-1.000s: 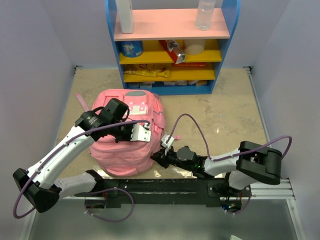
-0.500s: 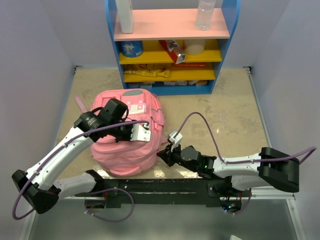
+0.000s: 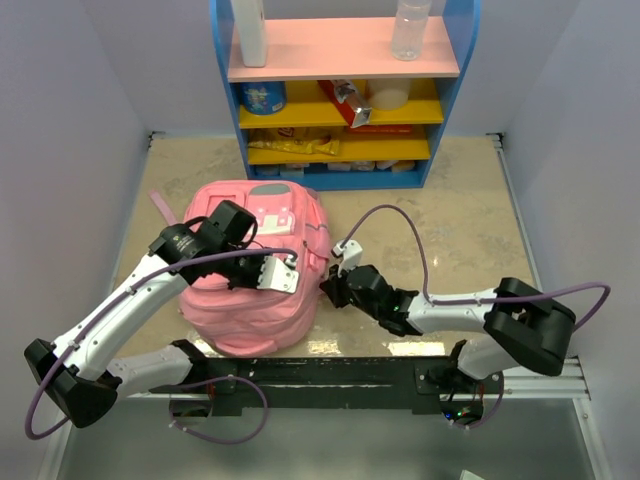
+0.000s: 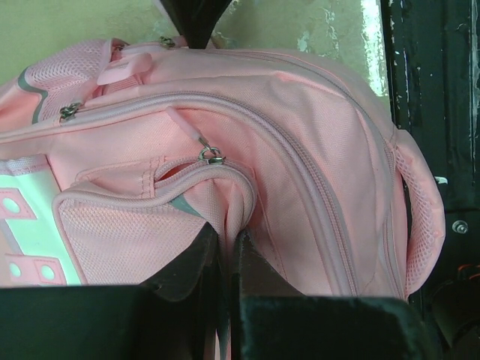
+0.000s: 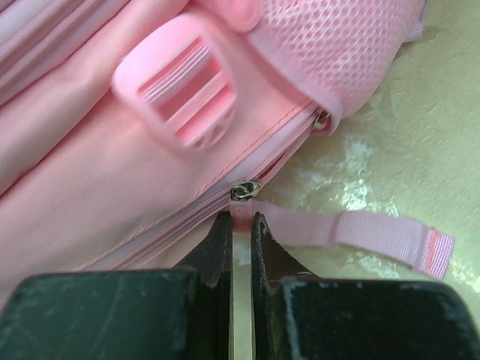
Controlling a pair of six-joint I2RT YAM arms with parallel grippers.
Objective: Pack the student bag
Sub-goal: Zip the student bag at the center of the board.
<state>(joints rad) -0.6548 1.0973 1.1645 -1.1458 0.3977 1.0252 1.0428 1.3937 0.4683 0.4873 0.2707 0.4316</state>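
left hand (image 4: 227, 238), right hand (image 5: 240, 220) pinching student bag (image 3: 240, 300)

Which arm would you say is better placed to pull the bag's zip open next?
Right, probably. The right gripper is shut on the pink pull tab below the zip slider at the side of the student bag. The left gripper pinches a fold of front pocket fabric, better for steadying.

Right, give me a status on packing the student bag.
Done: nothing visibly packed; the pink backpack's side zip looks partly open. In hand: the left jaws pinch a fold of its front pocket, and the right jaws are shut on a zip pull at its side, apparently to open it. Left: opening it and loading things, probably from the shelf, where a bottle and snack packets sit.
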